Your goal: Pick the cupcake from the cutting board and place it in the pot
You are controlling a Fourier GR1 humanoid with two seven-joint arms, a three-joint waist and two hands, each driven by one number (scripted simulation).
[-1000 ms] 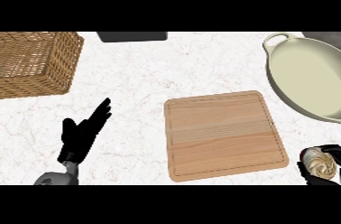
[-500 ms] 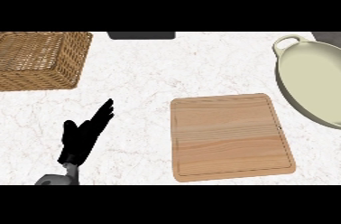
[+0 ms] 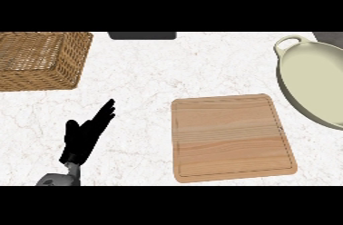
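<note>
Lower left of frame: left robot hand (image 3: 85, 137) rests open, fingers straight. Right robot hand out of view, state unknown. Centre: cutting board (image 3: 230, 136) bare; cupcake not visible (presumably carried). Right edge: pot (image 3: 315, 81) awaits. Judged step: transport; next, lowering into pot.

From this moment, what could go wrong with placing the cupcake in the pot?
1. The cupcake and the right hand are out of view, so the carry cannot be checked.
2. The pot lies at the right edge, partly cut off; a release there might miss or strike its rim.
3. The cutting board is bare, so nothing there confirms the grasp.
</note>
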